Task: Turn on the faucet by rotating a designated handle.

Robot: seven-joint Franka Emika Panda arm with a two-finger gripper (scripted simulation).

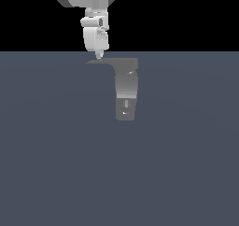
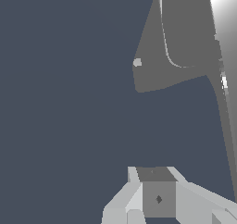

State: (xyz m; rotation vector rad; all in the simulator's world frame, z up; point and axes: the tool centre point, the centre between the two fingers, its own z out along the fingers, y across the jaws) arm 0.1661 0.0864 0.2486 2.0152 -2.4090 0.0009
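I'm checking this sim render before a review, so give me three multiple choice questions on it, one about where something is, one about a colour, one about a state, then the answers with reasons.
1. In the exterior view, where does the handle project from the faucet?
A. Toward that view's left, from the top
B. Toward that view's right, from the base
C. Straight up from the middle

2. What colour is the faucet column?
A. Red
B. Grey, lighter in the middle
C. Bright green

3. How does the gripper stand relative to the handle?
A. Far off at the floor's edge
B. Under the faucet base
C. Directly above the handle's tip, fingertips close to it

Answers:
1 A, the thin arm runs left from the column's top.
2 B, the column shades grey with a paler band.
3 C, the white fingertips end just over the tapered end; actual contact cannot be told.
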